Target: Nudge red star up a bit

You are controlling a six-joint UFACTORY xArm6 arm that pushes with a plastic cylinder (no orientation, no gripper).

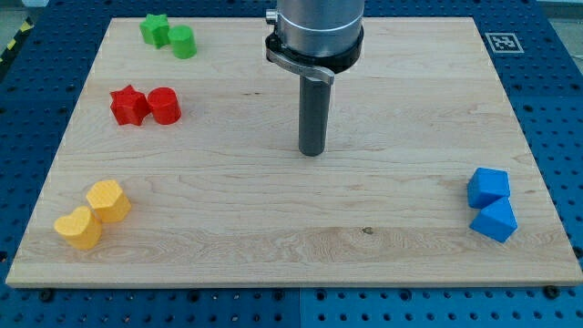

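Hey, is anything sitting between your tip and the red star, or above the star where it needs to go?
The red cylinder touches the red star on its right side, between it and my tip. Toward the view's top, the board is bare directly above the star; the green star lies further up, slightly right.

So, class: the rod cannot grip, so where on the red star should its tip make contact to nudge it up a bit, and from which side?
Push on the red star's lower edge, coming from the view's bottom. My tip sits well to the view's right of it, so it must circle below first. Stay left of centre, I'd judge: the red cylinder touches the star's right side and could be dragged along.
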